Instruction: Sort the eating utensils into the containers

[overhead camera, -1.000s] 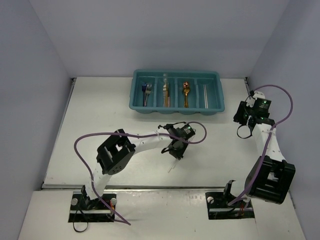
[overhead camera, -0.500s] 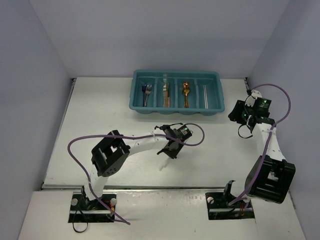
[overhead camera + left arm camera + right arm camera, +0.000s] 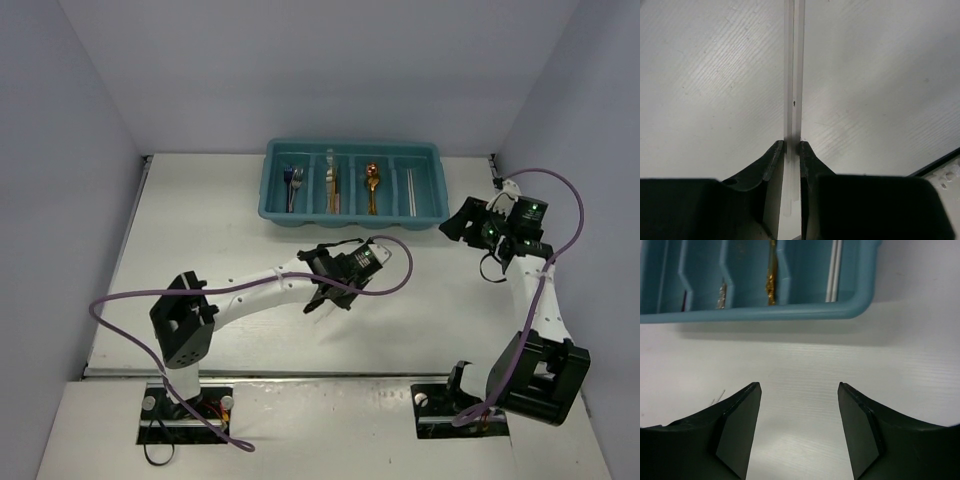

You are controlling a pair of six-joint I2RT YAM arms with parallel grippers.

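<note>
I am pinching two pale sticks point(image 3: 793, 75) tightly in my left gripper point(image 3: 792, 146) over the desk point(image 3: 715, 100), near the teal tray point(image 3: 350, 221). My right gripper point(image 3: 800, 390) is hovering spread and empty, facing the tray's right end.
</note>
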